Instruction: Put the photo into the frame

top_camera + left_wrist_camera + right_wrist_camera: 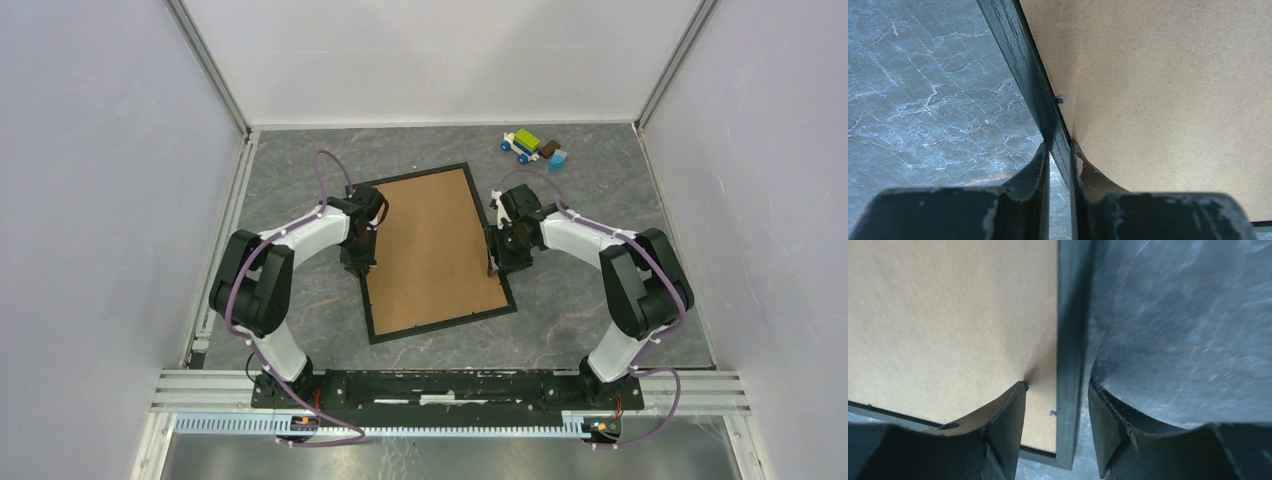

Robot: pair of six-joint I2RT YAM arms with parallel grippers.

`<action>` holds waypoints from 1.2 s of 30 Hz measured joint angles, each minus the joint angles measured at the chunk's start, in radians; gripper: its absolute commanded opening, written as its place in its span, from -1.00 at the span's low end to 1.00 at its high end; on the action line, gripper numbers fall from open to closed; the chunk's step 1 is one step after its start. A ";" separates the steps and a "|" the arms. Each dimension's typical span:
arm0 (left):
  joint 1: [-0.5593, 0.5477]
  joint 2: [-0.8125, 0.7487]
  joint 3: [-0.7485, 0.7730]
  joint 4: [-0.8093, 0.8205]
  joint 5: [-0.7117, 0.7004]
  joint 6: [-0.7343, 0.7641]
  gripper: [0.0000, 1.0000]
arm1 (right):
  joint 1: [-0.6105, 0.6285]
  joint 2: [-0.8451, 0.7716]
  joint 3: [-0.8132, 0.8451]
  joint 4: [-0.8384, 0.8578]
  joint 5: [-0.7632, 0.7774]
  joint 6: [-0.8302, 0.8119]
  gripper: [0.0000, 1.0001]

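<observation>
Thin black rectangular picture frame [444, 323]: lies flat in the middle of the grey marbled surface [300, 300], long sides running from near edge towards far edge, slightly skewed. Holds a plain brown cardboard backing board [435, 250] filling the opening. Small metal tab [1059, 99] at the inner lip of the left rail.

Left jaws: narrow, pinching the frame's left rail, with the outer fingertip [1040, 157] on the surface side and the inner one at the board's edge.

Right jaws: somewhat wider, straddling the right rail without closing on it. Inner fingertip [1015, 395] touching the board, apart from the rail; outer one close against the rail's outer side, over bare surface.

White-and-black left arm [300, 235] and right arm [590, 235] reaching in from the near edge.

Small toy car of coloured blocks [532, 147] near the far right corner, well apart from the frame.
</observation>
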 measured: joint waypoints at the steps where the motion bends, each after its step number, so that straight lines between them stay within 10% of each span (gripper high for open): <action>1: 0.000 0.000 0.000 0.000 0.000 0.000 -0.95 | -0.014 0.000 0.002 0.017 -0.016 -0.012 0.04; 7: 0.000 0.000 0.000 0.000 0.000 0.000 -0.95 | -0.126 0.074 0.162 0.050 -0.070 -0.073 -0.34; 36: 0.000 0.002 0.004 -0.003 -0.001 0.000 -0.95 | -0.151 0.268 0.315 0.115 -0.153 -0.070 -0.47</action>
